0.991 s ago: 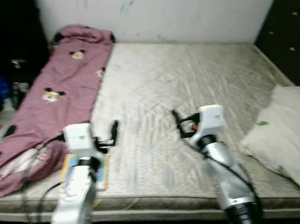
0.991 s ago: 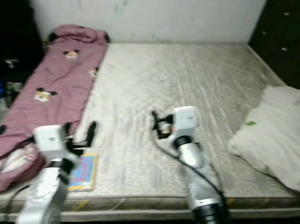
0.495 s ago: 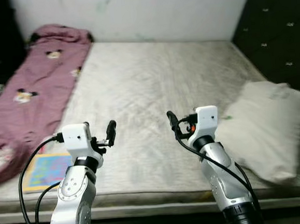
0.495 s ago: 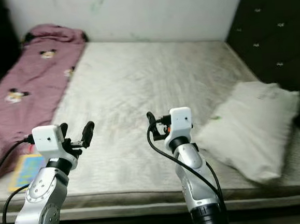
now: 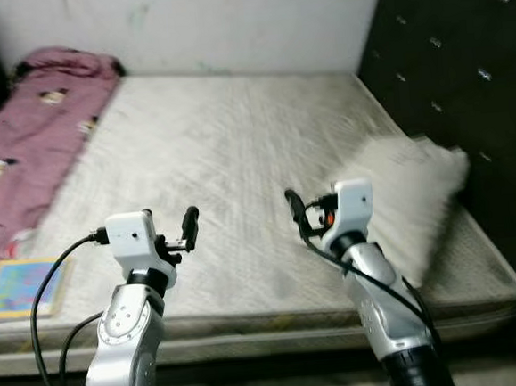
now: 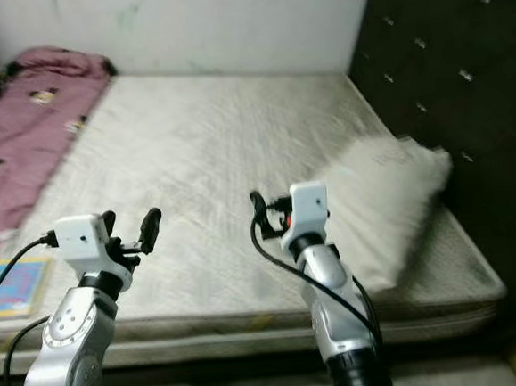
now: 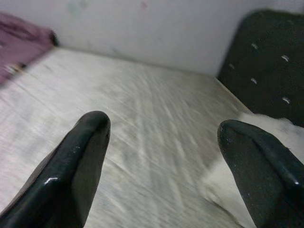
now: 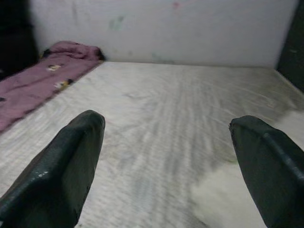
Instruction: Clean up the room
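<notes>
Both grippers, left and right, hover wide open and empty. White fluffy pillow lies on grey quilted mattress, nearest right gripper, long axis running toward black tufted headboard.

Both arms are raised over the near edge of the mattress — the left gripper and the right gripper level with each other and well apart, bare quilted ticking between them. Each has its fingers spread, nothing between them. A white pillow, blurred, lies just right of the right gripper, up against the dark tufted headboard. A pink blanket with cartoon prints runs along the far left side, well beyond the left gripper. A colourful book lies flat at the mattress edge — left of the left gripper, near its cable.
</notes>
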Tool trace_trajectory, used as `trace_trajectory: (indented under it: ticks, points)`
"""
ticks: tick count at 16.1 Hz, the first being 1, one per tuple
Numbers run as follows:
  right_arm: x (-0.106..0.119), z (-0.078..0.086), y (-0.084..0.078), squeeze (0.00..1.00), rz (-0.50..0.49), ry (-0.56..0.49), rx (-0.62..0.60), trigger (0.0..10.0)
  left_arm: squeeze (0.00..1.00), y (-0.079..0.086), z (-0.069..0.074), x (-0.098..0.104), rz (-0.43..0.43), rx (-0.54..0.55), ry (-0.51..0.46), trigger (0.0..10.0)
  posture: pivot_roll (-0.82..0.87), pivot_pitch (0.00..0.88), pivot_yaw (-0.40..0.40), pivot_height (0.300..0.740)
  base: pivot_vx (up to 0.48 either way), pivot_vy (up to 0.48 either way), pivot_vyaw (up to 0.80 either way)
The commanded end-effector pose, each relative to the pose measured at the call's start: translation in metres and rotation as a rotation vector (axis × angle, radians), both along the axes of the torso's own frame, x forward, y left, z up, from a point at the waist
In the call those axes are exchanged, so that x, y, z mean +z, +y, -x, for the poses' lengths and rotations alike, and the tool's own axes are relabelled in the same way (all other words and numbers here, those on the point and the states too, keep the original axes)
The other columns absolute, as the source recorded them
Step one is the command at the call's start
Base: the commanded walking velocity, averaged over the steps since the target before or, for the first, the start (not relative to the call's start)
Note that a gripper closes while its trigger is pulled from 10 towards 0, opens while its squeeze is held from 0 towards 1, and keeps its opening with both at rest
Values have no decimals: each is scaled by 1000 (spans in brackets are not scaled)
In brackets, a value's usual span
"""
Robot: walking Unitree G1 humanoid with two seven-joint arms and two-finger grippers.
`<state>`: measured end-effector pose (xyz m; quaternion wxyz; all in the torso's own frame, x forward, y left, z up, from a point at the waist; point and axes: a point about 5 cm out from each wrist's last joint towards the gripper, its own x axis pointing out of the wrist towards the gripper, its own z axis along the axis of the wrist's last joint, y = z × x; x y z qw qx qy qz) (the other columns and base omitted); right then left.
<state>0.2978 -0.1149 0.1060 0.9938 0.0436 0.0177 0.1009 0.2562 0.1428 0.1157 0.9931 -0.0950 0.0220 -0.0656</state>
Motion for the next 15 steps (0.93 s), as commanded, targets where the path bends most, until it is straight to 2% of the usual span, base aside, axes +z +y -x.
trace_trajectory:
  ticks: [1, 8, 15]
  points:
    - [2, -1, -4, 0, 3, -5, -13, 10000, 0, -3, 0, 2, 3, -11, -8, 10000, 41, 0, -51, 740, 0, 0, 0]
    - [1, -1, -3, 0, 11, -6, -8, 10000, 0, -4, 1, 5, 25, -28, -37, 10000, 43, 0, -53, 740, 0, 0, 0]
    - [1, -1, -3, 0, 15, -8, -5, 10000, 0, -5, 1, 5, 29, -37, -45, 10000, 46, 0, -55, 740, 318, 0, 0]
